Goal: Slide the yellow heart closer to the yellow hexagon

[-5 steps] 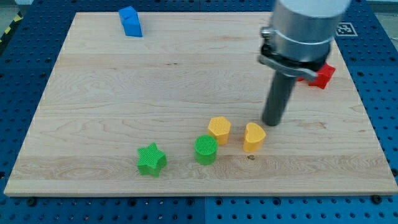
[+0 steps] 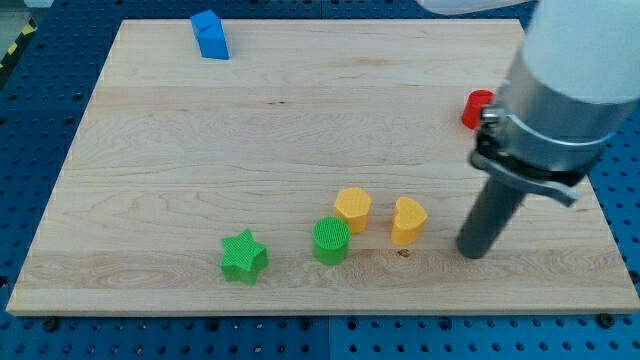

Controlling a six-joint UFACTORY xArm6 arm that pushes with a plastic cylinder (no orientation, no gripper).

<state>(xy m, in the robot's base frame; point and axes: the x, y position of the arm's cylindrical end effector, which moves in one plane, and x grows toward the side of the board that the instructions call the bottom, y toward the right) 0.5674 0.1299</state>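
End effector: bare rod, no jaws; my tip (image 2: 474, 254) right of yellow heart (image 2: 407, 219) | yellow hexagon (image 2: 352, 208) just beyond, left.

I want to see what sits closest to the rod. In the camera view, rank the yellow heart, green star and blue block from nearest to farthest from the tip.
From my tip:
1. yellow heart, just to the view's left.
2. green star, farther left, near the bottom.
3. blue block, at the view's top left.
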